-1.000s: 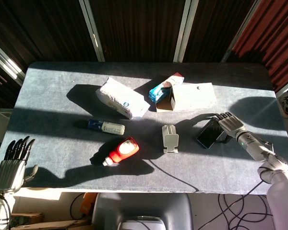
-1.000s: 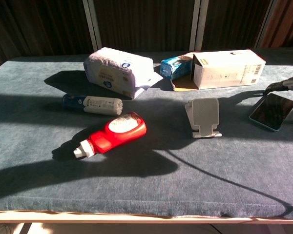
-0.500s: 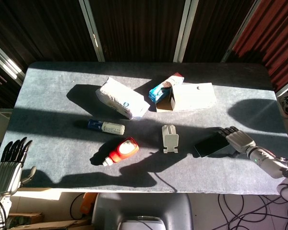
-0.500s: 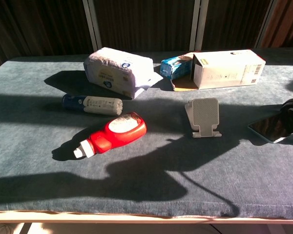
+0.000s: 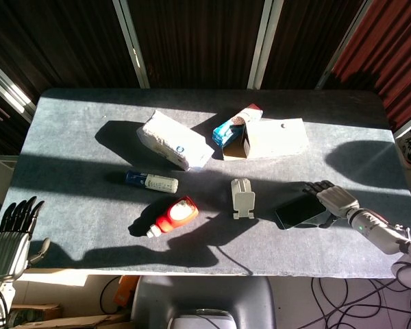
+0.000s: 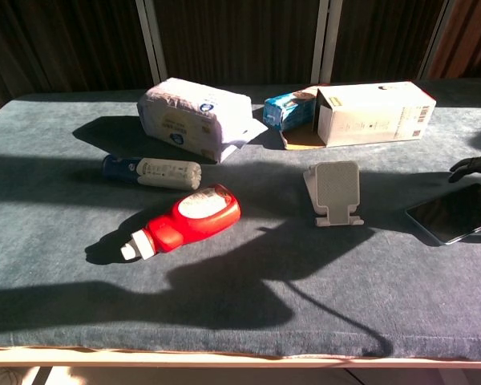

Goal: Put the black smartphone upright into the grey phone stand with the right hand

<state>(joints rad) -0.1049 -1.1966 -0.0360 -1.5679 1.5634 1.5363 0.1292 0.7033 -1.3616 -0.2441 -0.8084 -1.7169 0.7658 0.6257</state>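
Sunlit grey table [image 5: 68,130], dark slatted wall [image 5: 192,41], white posts [image 5: 131,41]

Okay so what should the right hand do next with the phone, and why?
Probably lift the black smartphone and tip it up on end. The right hand is at the phone's right end, but whether it has a firm hold is unclear. The phone lies flat on the table, right of the empty grey phone stand, so it must be raised before going left into the stand.
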